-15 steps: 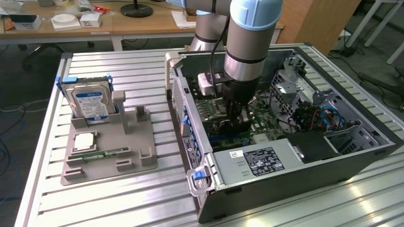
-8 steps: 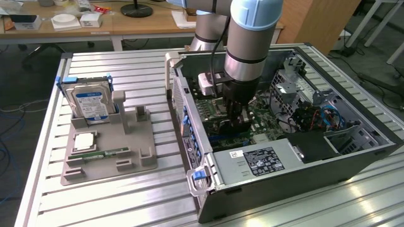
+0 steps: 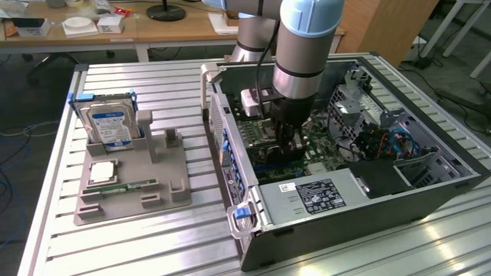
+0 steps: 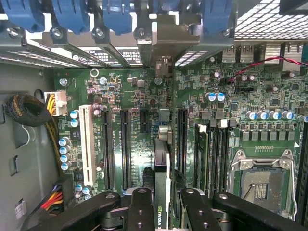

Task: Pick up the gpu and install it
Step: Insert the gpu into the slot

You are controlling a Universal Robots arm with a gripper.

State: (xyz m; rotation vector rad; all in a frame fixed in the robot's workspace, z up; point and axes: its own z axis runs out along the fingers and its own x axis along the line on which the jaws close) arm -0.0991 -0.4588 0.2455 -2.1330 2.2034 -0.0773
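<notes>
gpu (image 4: pixel 162 168): a thin dark card seen edge-on in the wrist view, standing upright over the motherboard, its metal bracket end reaching toward the rear slot openings of the case; a green logo shows on its near edge between the fingers.
gripper (image 4: pixel 162 211): clamped on the gpu, one black finger pressed to each face of the card; in the exterior view the gripper (image 3: pixel 286 150) is lowered deep inside the open computer case.
fingers (image 4: pixel 140 211): black, with round bolt heads, flanking the card on both sides.
motherboard (image 4: pixel 125 91): green, lying flat on the case floor; black expansion slots run parallel to the card, and a white slot (image 4: pixel 86 144) lies further out beside them.
CPU socket (image 4: pixel 262 180): open, metal-framed, on the far side of the memory slots from the card.
computer case (image 3: pixel 337 230): black tower lying on its side with the side panel off, on the slatted metal table (image 3: pixel 138 247).
arm (image 3: pixel 307 40): grey and light blue, coming down vertically into the case.
parts tray (image 3: pixel 130 195): grey holder on the table, at the exterior view's left of the case, well apart from the gripper.
hard drive (image 3: pixel 110 123): silver with a blue-white label, standing upright at the tray's back.
memory stick (image 3: pixel 126 186): narrow green strip lying flat on the tray.
</notes>
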